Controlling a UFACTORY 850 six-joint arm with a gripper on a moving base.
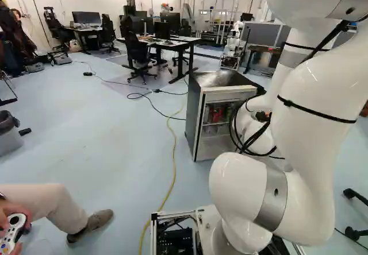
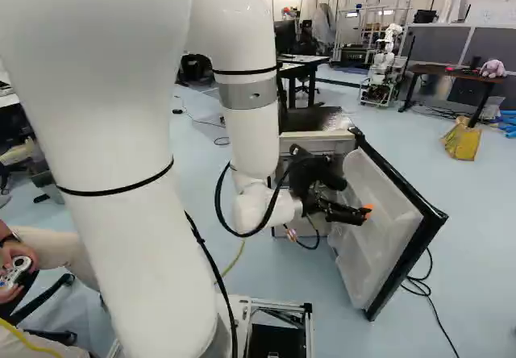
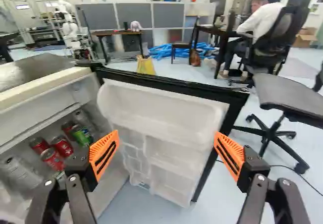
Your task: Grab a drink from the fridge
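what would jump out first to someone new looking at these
First, the big white arm, rising huge across the left half of the right base view. Next, the small fridge ahead of it, its door swung open and red cans inside. Then the open pincer, its bright orange pads wide apart in front of the door's white inner side.

I see my arm (image 1: 316,163) as smooth, glossy white, its grey band (image 1: 272,200) like satin metal. The fridge top (image 1: 221,78) looks glossy, the door lining (image 3: 161,105) smooth plastic, the cans (image 3: 61,146) shiny metal.
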